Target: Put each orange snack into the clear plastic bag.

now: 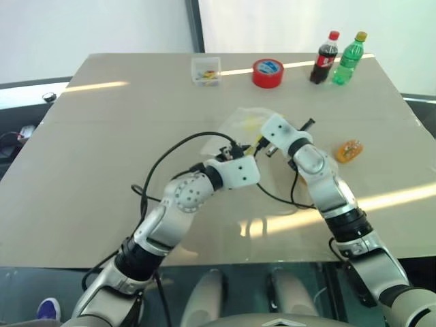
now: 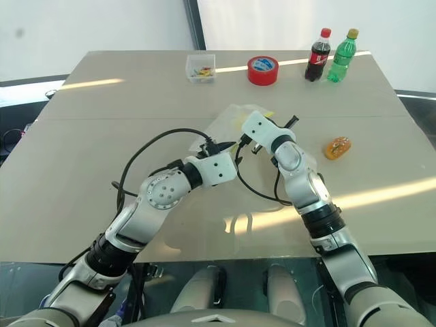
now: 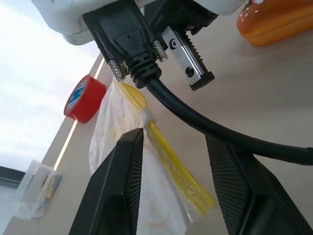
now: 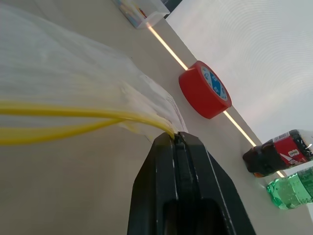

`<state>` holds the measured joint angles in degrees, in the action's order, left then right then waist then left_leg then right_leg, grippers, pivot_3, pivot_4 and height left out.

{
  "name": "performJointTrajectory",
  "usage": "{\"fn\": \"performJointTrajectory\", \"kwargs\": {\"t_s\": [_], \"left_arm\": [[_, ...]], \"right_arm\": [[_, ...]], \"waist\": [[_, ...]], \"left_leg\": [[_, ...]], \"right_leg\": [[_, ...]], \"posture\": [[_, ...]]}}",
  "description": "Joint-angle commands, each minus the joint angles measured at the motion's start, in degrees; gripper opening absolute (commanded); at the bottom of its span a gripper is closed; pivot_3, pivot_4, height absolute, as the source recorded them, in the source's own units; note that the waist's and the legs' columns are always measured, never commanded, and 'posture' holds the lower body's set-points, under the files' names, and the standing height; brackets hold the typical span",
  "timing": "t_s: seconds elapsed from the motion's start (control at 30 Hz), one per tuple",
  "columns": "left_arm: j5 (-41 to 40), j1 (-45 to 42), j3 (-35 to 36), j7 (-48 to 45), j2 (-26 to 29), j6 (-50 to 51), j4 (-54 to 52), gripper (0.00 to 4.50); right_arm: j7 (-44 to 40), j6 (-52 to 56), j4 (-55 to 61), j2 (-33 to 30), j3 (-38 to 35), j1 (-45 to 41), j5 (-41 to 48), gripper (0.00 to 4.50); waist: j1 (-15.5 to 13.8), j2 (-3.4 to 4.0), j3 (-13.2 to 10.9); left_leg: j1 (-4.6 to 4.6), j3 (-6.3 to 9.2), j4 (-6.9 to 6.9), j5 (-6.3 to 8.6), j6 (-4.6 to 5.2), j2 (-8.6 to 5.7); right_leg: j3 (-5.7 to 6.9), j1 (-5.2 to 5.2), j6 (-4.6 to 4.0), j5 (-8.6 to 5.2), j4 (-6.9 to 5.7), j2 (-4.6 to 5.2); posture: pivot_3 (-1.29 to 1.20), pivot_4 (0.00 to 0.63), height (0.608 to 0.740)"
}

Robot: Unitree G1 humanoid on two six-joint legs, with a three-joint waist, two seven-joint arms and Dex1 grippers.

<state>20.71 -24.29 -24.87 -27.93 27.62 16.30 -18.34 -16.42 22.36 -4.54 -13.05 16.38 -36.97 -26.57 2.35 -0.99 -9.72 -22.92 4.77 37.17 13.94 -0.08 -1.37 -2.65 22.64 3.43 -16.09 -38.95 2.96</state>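
The right gripper [image 4: 177, 139] has its jaws clamped on the clear plastic bag's [image 4: 63, 73] yellow strip. The left gripper [image 3: 172, 161] stands with jaws parted around it. One orange snack [image 1: 349, 150] lies unbagged on the worktop [image 1: 102, 150], well apart.

— Where's the bag [image 4: 73, 68]?

— I see it lifted off the table near the middle, clear and crinkled, its yellow strip [image 3: 173, 164] split into two lines, so the mouth is parted.

— And the snacks?

— I can make out one snack [image 1: 349, 150], an orange oval in shiny wrap, lying on the table to the bag's right, apart from it.
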Motion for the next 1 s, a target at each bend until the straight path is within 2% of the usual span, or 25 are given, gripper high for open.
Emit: {"fn": "performJointTrajectory", "kwargs": {"t_s": [0.03,0.1,0.3,0.43,0.5,0.57,0.7,0.73,0.87,1.0], "left_arm": [[1.0,-0.3,1.5,-0.1,-0.4,-0.9,-0.8,1.05],[1.3,-0.1,1.8,-0.4,-0.1,-1.0,-0.6,0.05],[1.7,0.3,3.4,-0.6,1.0,-2.3,0.6,0.05],[1.0,1.2,6.2,1.6,1.8,-6.9,3.0,0.05],[-4.0,1.3,8.8,0.8,1.6,-13.5,6.6,0.05],[-12.3,1.1,10.5,-5.9,2.5,-20.2,10.7,0.05],[-16.9,-0.4,13.5,-9.6,4.0,-26.3,18.4,0.05],[-18.0,-0.7,13.9,-10.5,4.0,-27.5,20.4,0.0],[-21.0,-1.2,15.0,-14.2,4.2,-33.1,24.7,0.0],[-25.7,-2.3,16.7,-18.9,4.7,-35.5,27.7,0.0]], "right_arm": [[-0.1,0.0,2.9,-0.4,-0.9,-1.4,0.2,0.0],[-0.1,0.1,3.3,-0.5,-1.0,-1.2,0.2,0.0],[0.2,0.5,4.1,-0.9,-1.3,-0.1,0.0,0.0],[0.3,0.6,4.5,-1.3,-1.6,0.5,0.0,0.0],[0.0,0.7,5.1,-1.7,-1.9,0.9,0.1,0.0],[-0.8,0.3,6.0,-3.0,-1.5,1.6,-0.3,0.0],[-6.1,-0.3,9.1,-5.2,-0.7,4.1,2.2,0.0],[-7.2,-0.5,10.4,-5.5,-0.8,5.1,3.2,0.54],[-9.6,1.1,15.3,-6.1,-1.6,8.5,5.7,2.18],[-13.4,5.6,23.4,-6.4,-4.6,12.8,11.1,2.18]], "waist": [[0.0,0.0,0.0],[0.0,0.0,0.0],[0.0,0.0,0.0],[0.0,0.0,0.0],[0.0,0.0,0.0],[-0.1,0.0,0.0],[-0.1,0.0,0.0],[-0.1,0.0,0.0],[-0.1,0.0,0.0],[-0.1,0.0,0.0]], "left_leg": [[0.0,0.0,0.0,0.0,0.0,0.0],[0.0,0.0,0.0,0.0,0.0,0.0],[0.0,0.0,0.0,0.0,0.0,0.0],[0.0,0.01,0.0,0.0,0.0,0.0],[0.0,0.01,0.0,0.0,0.0,0.01],[0.0,0.03,0.0,0.0,-0.01,0.06],[-0.01,0.03,0.01,0.0,0.0,0.05],[-0.01,0.04,0.01,0.0,0.01,0.04],[-0.02,0.04,0.01,0.01,0.02,0.0],[-0.05,0.08,0.03,0.01,0.02,0.03]], "right_leg": [[0.0,0.0,0.0,0.0,0.0,0.0],[0.0,0.0,0.0,0.0,0.0,0.0],[0.0,0.01,0.0,0.0,-0.01,0.0],[0.01,0.0,0.0,0.0,0.0,0.01],[0.01,0.0,0.0,0.0,0.0,0.02],[0.03,0.01,0.0,0.0,-0.01,0.04],[0.05,0.0,0.0,0.0,0.02,0.09],[0.06,0.0,0.0,0.0,0.02,0.08],[0.07,-0.01,0.0,0.0,0.02,0.07],[0.1,-0.01,0.0,0.0,0.02,0.07]], "posture": [[0.0,0.15,0.74],[0.0,0.15,0.74],[0.0,0.15,0.74],[0.0,0.15,0.74],[0.0,0.15,0.74],[0.0,0.15,0.74],[0.0,0.15,0.74],[0.0,0.15,0.74],[0.0,0.15,0.74],[0.0,0.15,0.74]]}}
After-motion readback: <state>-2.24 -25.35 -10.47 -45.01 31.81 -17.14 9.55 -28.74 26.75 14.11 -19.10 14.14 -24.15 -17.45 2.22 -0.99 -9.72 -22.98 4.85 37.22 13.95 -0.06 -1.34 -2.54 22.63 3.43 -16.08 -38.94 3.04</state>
